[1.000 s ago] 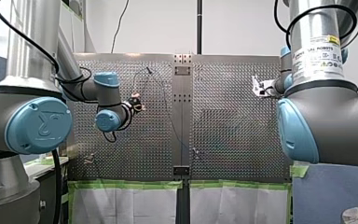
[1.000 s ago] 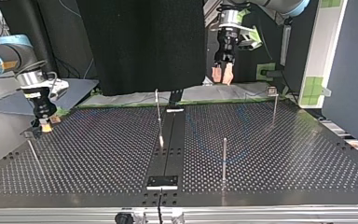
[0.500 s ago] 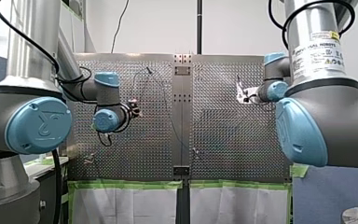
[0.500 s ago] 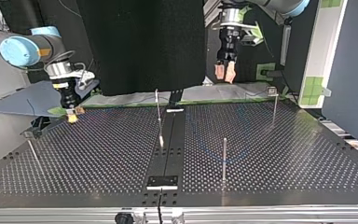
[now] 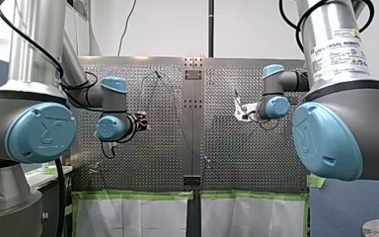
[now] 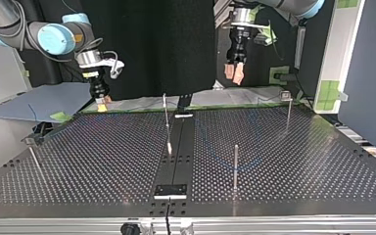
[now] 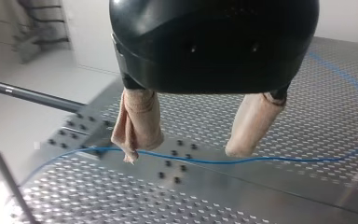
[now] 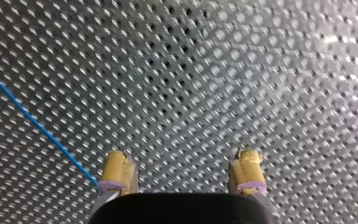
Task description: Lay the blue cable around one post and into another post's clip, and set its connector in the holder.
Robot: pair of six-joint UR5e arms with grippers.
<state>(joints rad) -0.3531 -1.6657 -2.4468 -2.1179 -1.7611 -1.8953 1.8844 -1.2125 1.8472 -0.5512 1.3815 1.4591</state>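
Left wrist view: claw (image 7: 186,151) over cable (image 7: 205,162).

I count two grippers over one perforated table (image 6: 103,161): my left gripper (image 6: 234,74) and my right gripper (image 6: 101,100), each with two fingers (image 7: 137,126). Four thin posts stand on it in the top view: a middle post (image 6: 165,112), a near post (image 6: 235,166), a far post (image 6: 288,115) and a side post (image 6: 33,159). I see just one blue cable (image 7: 205,161) across my screens.
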